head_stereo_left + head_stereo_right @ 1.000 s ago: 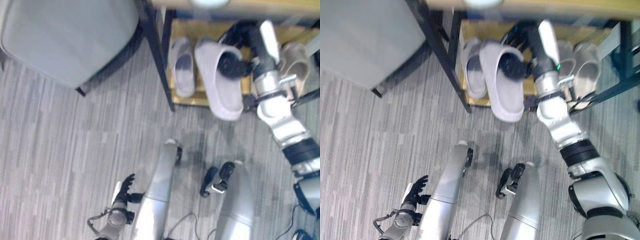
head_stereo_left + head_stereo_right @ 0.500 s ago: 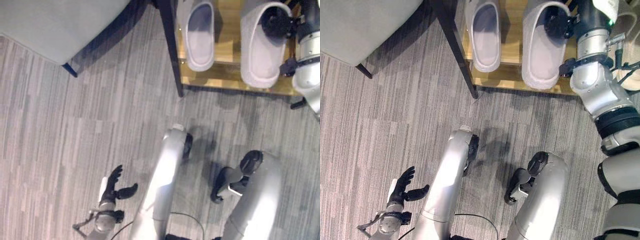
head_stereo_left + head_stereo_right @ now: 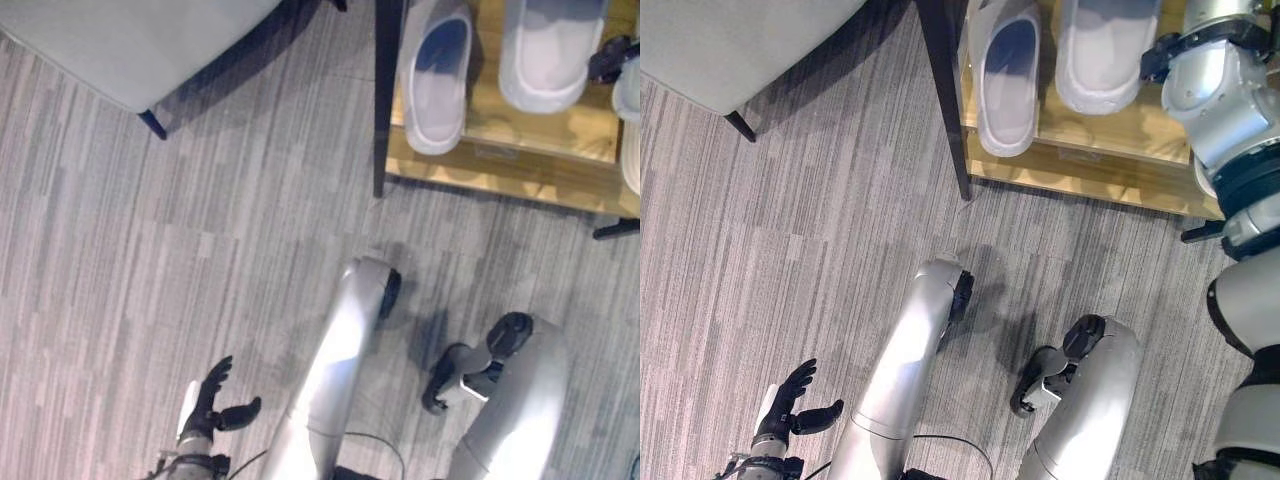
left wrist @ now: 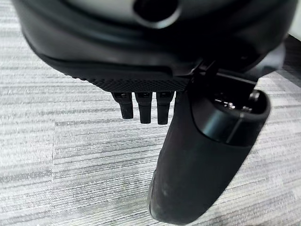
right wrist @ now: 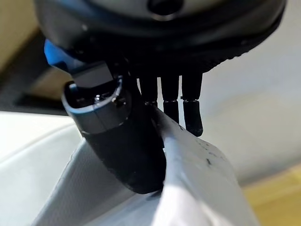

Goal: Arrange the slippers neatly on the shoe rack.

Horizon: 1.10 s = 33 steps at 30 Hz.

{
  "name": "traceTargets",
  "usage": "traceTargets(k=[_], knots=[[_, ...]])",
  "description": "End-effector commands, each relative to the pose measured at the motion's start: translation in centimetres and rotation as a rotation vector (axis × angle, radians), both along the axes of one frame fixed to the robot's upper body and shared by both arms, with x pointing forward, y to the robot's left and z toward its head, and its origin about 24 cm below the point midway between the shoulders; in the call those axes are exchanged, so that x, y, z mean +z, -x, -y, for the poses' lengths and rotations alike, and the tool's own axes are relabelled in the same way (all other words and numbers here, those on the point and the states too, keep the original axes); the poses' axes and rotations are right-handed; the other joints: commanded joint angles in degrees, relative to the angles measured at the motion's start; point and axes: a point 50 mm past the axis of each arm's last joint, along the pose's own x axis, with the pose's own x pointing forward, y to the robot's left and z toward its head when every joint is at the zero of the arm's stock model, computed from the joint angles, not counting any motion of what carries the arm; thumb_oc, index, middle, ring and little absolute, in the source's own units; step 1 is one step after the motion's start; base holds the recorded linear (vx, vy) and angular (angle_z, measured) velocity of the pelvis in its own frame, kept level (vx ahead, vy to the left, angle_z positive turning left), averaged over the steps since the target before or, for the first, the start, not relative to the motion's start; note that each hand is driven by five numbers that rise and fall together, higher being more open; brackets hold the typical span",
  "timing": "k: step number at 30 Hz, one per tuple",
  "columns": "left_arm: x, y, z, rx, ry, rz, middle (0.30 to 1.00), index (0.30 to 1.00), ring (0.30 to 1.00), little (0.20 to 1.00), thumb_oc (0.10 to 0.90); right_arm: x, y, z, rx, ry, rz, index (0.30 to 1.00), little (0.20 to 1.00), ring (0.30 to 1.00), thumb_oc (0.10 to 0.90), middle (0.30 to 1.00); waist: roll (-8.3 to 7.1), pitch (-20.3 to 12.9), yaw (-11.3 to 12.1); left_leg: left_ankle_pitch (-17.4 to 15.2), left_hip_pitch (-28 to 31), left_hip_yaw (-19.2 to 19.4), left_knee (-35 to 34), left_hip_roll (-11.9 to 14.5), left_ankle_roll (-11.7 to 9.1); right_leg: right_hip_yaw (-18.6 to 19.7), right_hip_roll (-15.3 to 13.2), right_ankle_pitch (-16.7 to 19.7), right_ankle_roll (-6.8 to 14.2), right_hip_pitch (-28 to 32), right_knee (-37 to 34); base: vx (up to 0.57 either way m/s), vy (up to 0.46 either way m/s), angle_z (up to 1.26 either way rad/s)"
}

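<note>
**Second slipper held just above the rack, grip not yet released**

A second earlier the grey slipper (image 3: 1098,55) was seen carried tilted above the shelf edge, at the upper right of the frame; now it was found held just above the wooden shelf (image 3: 1110,150) of the shoe rack, toe pointing away, just beside the first slipper (image 3: 1006,85). The whole picture was also shifted between frames, so the camera, not the rack, was taken to have moved. In the right wrist view the right hand (image 5: 141,127) was shown clamped on the slipper's strap, thumb on one side and fingers on the other. The left hand (image 3: 790,405) was seen low at the lower left of the frame, above the carpet, its fingers spread loosely and nothing held. The pair was judged close to parallel, heels near the shelf's front edge. The placing was judged nearly done; setting down and letting go remained. A third, paler slipper (image 3: 630,135) was glimpsed at the right edge.
</note>
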Motion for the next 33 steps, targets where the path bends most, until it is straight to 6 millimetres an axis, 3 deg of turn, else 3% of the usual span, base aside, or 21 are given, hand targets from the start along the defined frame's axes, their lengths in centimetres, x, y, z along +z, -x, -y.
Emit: traceTargets(k=[1,5,6,11,12,13,21,25,29,33], knots=[[0.1,2.5,-1.5,0.004,-0.062,-0.029,0.9,0.9,0.9,0.9,0.8,5.8,3.1,-1.7,0.074,0.025,0.221,0.3,0.3,0.3,0.4,0.3,0.68,-1.3,1.1,-18.7,6.5,-2.1,4.0,2.3,3.9,2.5,0.9,4.8,-6.9,-1.2,-2.6,0.03,0.023,-0.11],[0.0,2.6,-1.3,0.013,-0.042,-0.034,0.9,0.9,0.9,0.9,0.8,4.9,2.5,-2.0,0.095,0.026,0.187,0.3,0.3,0.3,0.4,0.3,0.73,-1.3,0.9,-19.6,6.5,-2.2,5.0,2.7,3.8,2.8,1.0,4.4,-7.2,-1.3,-1.6,0.0,0.018,-0.07],[0.1,2.9,-1.2,0.008,-0.038,-0.032,0.9,0.9,0.9,0.9,0.8,4.4,2.1,-1.7,0.079,0.016,0.162,0.3,0.3,0.3,0.4,0.3,1.47,-1.3,1.2,-19.9,6.5,-2.5,5.4,2.8,3.9,2.6,0.8,3.9,-7.6,-1.4,-1.5,0.0,0.048,-0.06],[-0.1,3.8,-1.2,0.007,-0.037,-0.05,0.9,0.9,0.9,0.9,0.8,4.3,2.2,-1.6,0.05,0.068,0.156,0.3,0.3,0.3,0.4,0.3,2.27,-1.3,2.0,-20.3,6.5,-3.4,5.9,2.6,3.9,2.2,0.7,3.9,-7.7,-1.3,-1.5,0.0,0.018,-0.03],[-0.4,4.6,-1.4,0.017,-0.057,-0.078,0.9,0.9,0.9,0.9,0.8,4.1,2.0,-1.7,0.02,0.094,0.161,0.425,0.425,0.425,0.483,0.425,2.37,-1.3,2.3,-20.3,6.5,-3.4,6.0,2.7,3.8,2.1,0.7,3.9,-7.7,-1.3,-1.3,0.0,0.0,0.0],[-0.6,4.9,-1.5,0.029,-0.058,-0.088,0.9,0.9,0.9,0.9,0.8,3.8,1.8,-1.7,-0.001,0.112,0.153,0.9,0.9,0.9,0.8,0.9,2.37,-1.3,2.4,-20.4,6.5,-3.6,6.2,2.7,3.8,2.0,0.8,3.8,-7.9,-1.3,-1.3,0.0,0.0,0.0],[-1.5,5.3,-1.9,0.074,-0.082,-0.125,0.9,0.9,0.9,0.9,0.8,3.6,1.1,-3.1,-0.011,0.154,0.143,0.9,0.9,0.9,0.8,0.9,2.15,-1.3,2.2,-20.5,6.5,-4.6,7.8,2.9,3.4,1.4,1.1,3.0,-8.4,-1.4,-0.3,0.0,-0.004,-0.03],[-1.2,4.8,-1.6,0.07,-0.063,-0.093,0.9,0.9,0.9,0.9,0.8,3.4,1.2,-2.9,-0.023,0.17,0.146,0.9,0.9,0.9,0.8,0.9,2.13,-1.3,2.2,-20.5,6.5,-4.9,8.4,2.8,3.4,1.4,1.1,2.9,-8.5,-1.4,-0.3,0.0,0.0,0.0],[0.2,3.0,-0.8,-0.006,-0.045,-0.009,0.9,0.9,0.9,0.9,0.8,2.4,1.2,-1.7,-0.04,0.177,0.126,0.9,0.9,0.9,0.8,0.9,1.86,-1.3,1.7,-20.5,6.5,-5.5,9.3,2.7,3.3,1.1,1.2,2.7,-8.7,-1.4,0.2,0.0,0.0,0.0],[0.5,3.0,-0.9,-0.026,-0.057,0.0,0.9,0.9,0.9,0.9,0.8,1.9,1.2,-1.6,-0.026,0.173,0.118,0.9,0.9,0.9,0.8,0.9,1.52,-1.3,1.4,-20.5,6.5,-5.6,9.7,2.9,3.2,0.9,1.3,2.5,-8.8,-1.4,0.4,0.0,0.0,0.0]])
